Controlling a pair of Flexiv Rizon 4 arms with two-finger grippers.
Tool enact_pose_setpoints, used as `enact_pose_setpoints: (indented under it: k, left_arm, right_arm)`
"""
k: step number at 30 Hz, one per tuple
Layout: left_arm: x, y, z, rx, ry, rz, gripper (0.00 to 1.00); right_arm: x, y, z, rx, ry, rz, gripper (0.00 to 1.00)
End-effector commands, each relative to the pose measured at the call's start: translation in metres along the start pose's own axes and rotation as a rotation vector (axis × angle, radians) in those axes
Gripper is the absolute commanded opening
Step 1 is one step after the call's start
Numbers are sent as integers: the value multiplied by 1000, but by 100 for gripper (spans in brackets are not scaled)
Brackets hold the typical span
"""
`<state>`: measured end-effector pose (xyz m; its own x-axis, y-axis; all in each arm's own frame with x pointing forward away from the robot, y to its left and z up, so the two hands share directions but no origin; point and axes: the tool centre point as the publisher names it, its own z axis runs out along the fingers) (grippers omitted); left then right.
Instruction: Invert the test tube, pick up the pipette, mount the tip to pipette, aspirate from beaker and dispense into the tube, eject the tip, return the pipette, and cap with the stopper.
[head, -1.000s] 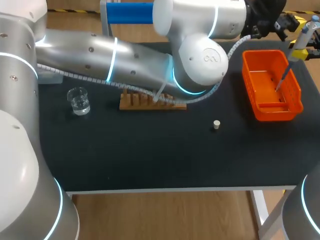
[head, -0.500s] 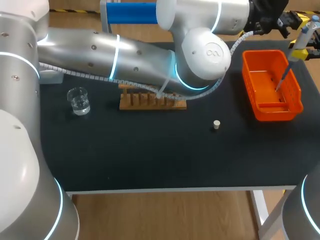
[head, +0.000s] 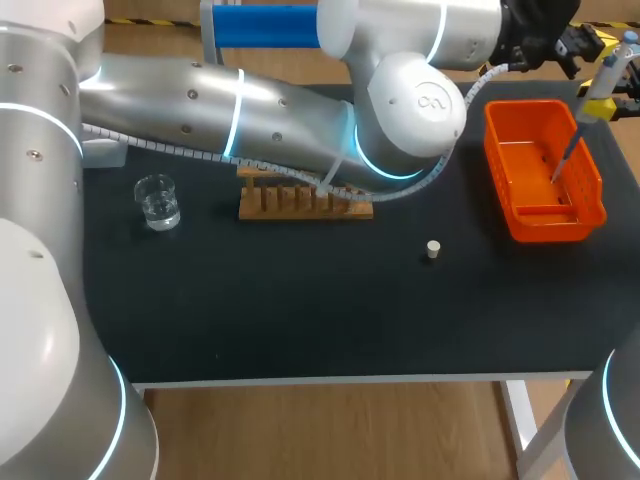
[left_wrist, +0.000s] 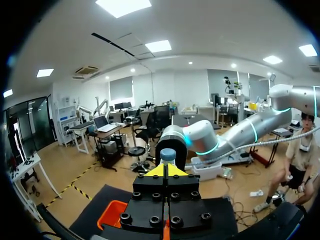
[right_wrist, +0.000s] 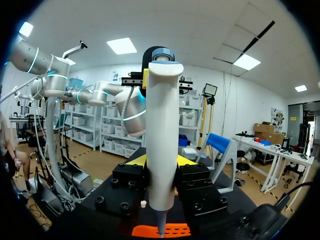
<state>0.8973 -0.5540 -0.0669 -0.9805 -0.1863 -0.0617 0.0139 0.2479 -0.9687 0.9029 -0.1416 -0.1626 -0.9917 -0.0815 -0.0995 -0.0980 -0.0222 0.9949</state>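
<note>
The right pincer (right_wrist: 161, 161) grips the pipette (right_wrist: 161, 125) over the orange basket (head: 520, 215) at two o'clock; the left pincer (left_wrist: 165, 170) is closed.

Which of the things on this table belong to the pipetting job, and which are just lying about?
For the job: pipette in the right gripper, beaker, stopper, wooden rack, orange bin.
Lying about: nothing plain; the blue stand is of unclear use.
</note>
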Motion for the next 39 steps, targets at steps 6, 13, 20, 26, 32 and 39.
enact_pose_setpoints:
  k: [6, 13, 20, 26, 32, 39]
  left_arm:
    - [-1, 7, 5, 402, 12, -5, 0]
    - [0, 11, 9, 403, 20, -14, 0]
    - [1, 17, 12, 400, 22, -28, 0]
    - [0, 23, 14, 398, 21, -38, 0]
    - [0, 29, 14, 395, 16, -48, 0]
    - [1, 38, 15, 393, 14, -59, 0]
  right_arm:
    - [0, 1, -1, 2, 2, 0, 0]
    - [0, 1, -1, 2, 2, 0, 0]
    - [0, 1, -1, 2, 2, 0, 0]
    - [0, 1, -1, 2, 2, 0, 0]
    - [0, 1, -1, 2, 2, 0, 0]
    - [0, 1, -1, 2, 2, 0, 0]
